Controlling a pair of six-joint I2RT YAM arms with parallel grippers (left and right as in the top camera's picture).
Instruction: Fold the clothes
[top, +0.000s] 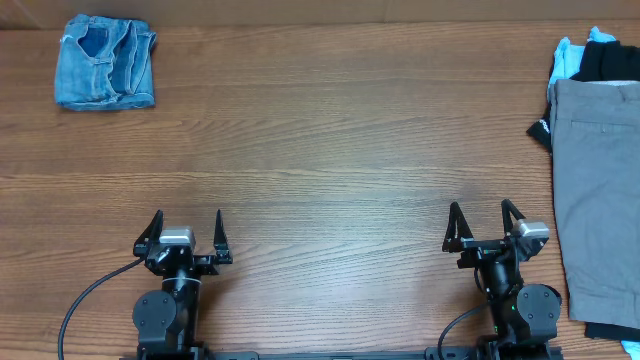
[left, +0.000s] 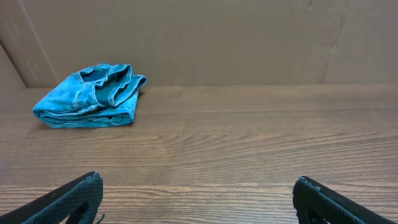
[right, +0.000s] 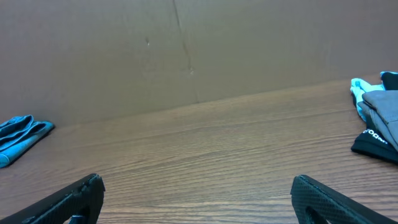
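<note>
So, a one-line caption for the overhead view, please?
Left gripper and right gripper open; folded jeans at far left, grey trousers over black clothes at right.

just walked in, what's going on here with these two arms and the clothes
Nothing is being handled right now. The left gripper and right gripper both sit open and empty near the front edge of the wooden table. A folded pair of light-blue denim jeans lies at the far left. At the right edge, grey trousers lie spread flat over a black garment and a sky-blue garment, not yet folded.
</note>
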